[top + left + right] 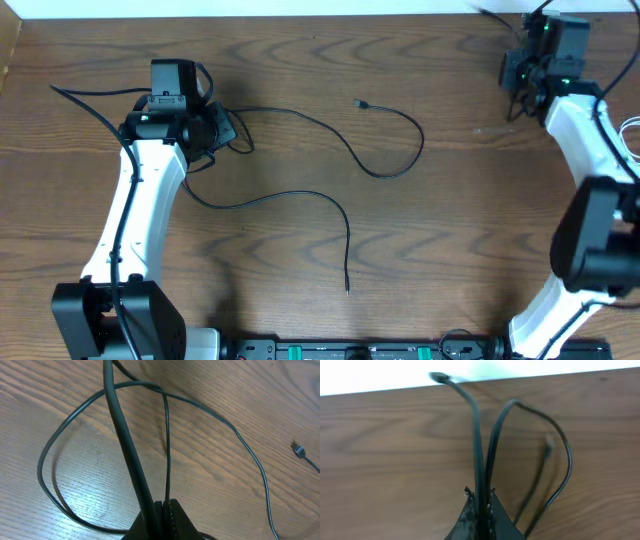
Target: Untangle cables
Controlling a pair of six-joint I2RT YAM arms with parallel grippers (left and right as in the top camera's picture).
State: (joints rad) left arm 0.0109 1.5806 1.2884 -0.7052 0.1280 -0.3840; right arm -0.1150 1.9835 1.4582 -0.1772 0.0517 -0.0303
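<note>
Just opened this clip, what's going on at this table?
Two arms are working on cables on a wooden table. The left end effector is shut on a thin black cable, with black strands trailing across the middle. The right end effector is shut on a second black cable near the far right corner.

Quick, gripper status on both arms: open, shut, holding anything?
Left gripper: shut on a thin black cable.
Right gripper: shut on a plug-ended black cable.
</note>
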